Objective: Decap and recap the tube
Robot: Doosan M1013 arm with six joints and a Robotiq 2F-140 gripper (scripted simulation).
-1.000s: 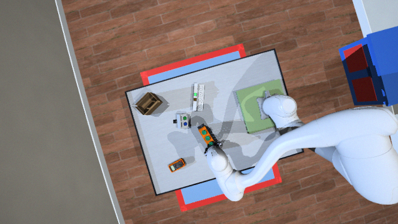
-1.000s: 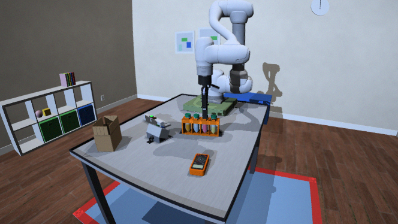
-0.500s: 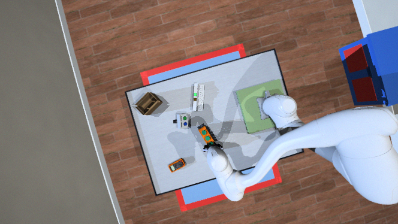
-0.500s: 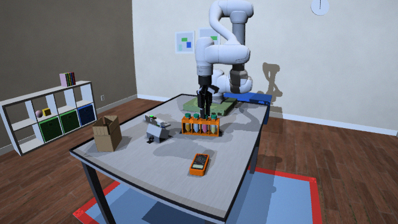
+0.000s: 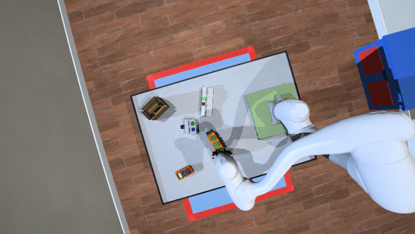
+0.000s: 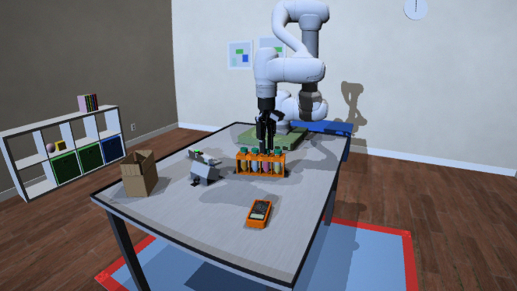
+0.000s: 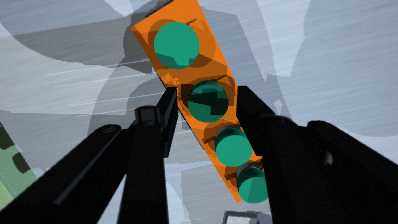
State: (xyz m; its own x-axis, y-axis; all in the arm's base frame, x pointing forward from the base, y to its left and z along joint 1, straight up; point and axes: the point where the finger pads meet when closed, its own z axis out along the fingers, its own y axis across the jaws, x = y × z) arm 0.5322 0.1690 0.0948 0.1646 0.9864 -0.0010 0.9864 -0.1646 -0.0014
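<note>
Gripper (image 7: 206, 107) is down over the rack (image 7: 170, 75), its fingers straddling the tube 2 cap (image 7: 207, 97). In the wrist view we see a thin strip of orange between each finger and the cap, so the jaws stand apart and are not clamped on it. The cap sits on its tube, in shadow between the fingers. We can't tell whether it is screwed home.

The other three caps (image 7: 176, 45) (image 7: 233, 148) (image 7: 252, 184) are on their tubes.

In the exterior view the gripper hangs vertical over the third tube from the left, which is second from the left as seen from the base.

The green lamp (image 5: 203, 99) on the cap tray (image 5: 209, 103) is lit. We see nothing in the nests, though they show very small. The key housing (image 5: 188, 121) sits just beside the rack, well apart from the gripper. A meter (image 6: 258, 213) and box (image 6: 138, 173) are elsewhere on the table (image 6: 195, 233).
</note>
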